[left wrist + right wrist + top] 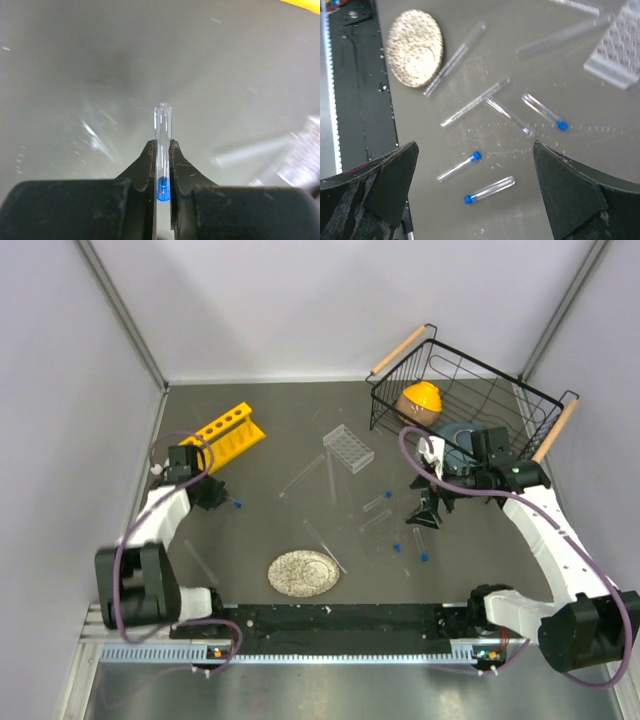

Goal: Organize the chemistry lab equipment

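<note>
four capped vials (489, 190), two racks (231, 433)

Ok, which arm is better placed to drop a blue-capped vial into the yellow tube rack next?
Left. The left gripper is shut on a short clear blue-capped vial, close to the yellow six-hole tube rack. The right gripper is open and empty over loose vials, far from that rack.
</note>
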